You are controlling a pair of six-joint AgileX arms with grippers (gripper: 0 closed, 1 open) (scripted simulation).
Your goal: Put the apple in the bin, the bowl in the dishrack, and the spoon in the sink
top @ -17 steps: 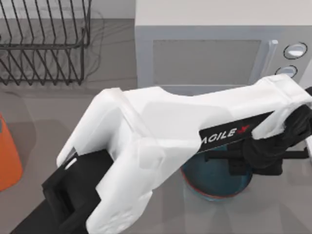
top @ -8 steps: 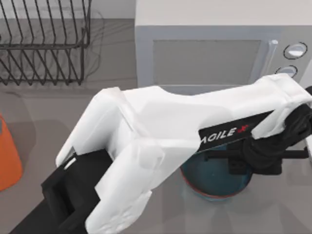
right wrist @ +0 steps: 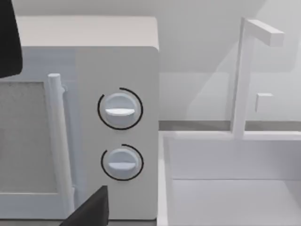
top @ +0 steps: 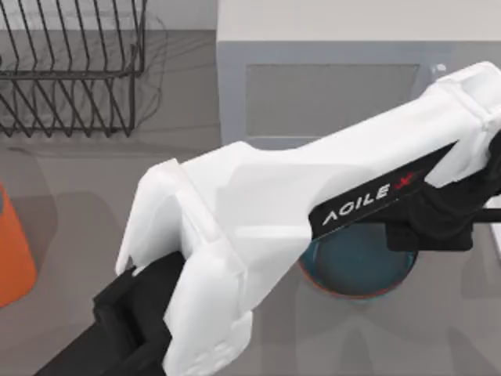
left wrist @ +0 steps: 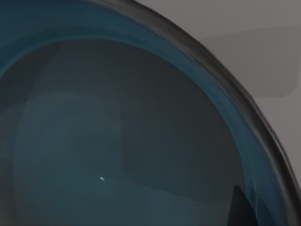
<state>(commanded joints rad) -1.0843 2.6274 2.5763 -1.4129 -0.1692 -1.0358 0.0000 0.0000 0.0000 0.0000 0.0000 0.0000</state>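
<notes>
My left gripper (top: 442, 227) sits over the bowl (top: 356, 270), right of centre; I cannot tell its jaws' state.

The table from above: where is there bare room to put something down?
Bare grey table lies between the dishrack, the bin and the left arm. It is crowded at the right, where the left gripper hangs over the bowl before the microwave.

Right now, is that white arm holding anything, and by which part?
It cannot be told: the left hand is over the bowl at its rim, but whether it grips it is hidden.
</notes>
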